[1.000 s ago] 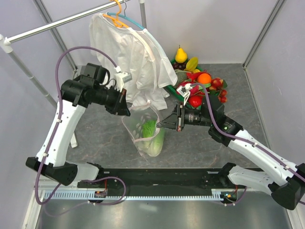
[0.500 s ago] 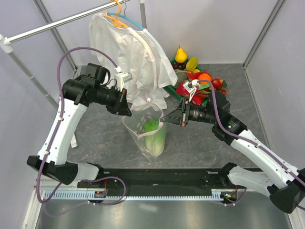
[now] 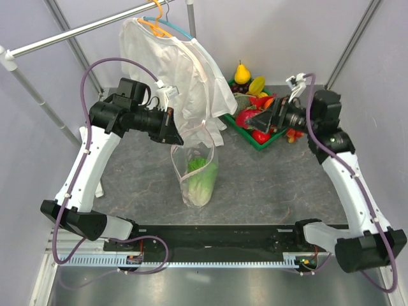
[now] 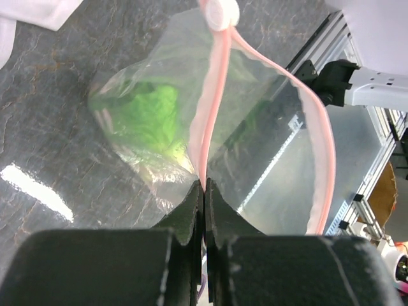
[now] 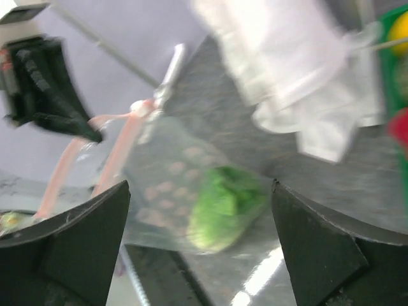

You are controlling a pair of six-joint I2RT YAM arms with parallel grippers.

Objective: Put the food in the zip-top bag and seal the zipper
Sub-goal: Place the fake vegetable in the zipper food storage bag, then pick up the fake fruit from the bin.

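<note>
The zip-top bag [image 3: 194, 167] stands upright in the middle of the table with leafy green lettuce [image 3: 200, 173] inside. My left gripper [image 3: 173, 132] is shut on the pink zipper [image 4: 214, 95] at the bag's mouth, and its fingertips [image 4: 204, 186] pinch the strip. The white tab [image 4: 220, 13] sits at the zipper's far end. My right gripper [image 3: 252, 120] hangs open and empty over the pile of food [image 3: 266, 109] in the green tray, well apart from the bag. In the right wrist view the open gripper [image 5: 199, 186] frames the bag [image 5: 172, 185] and lettuce [image 5: 224, 205].
A white shirt [image 3: 172, 64] hangs on a hanger from the metal rail [image 3: 76, 32], just behind the bag. The green tray [image 3: 237, 123] at the back right holds a pear [image 3: 241, 72], an orange [image 3: 274, 103] and red pieces. Grey walls close off both sides.
My right gripper has let go at the bag, opened, and swung back right to above the food tray. The left gripper kept its hold and lifted the bag's mouth slightly.
</note>
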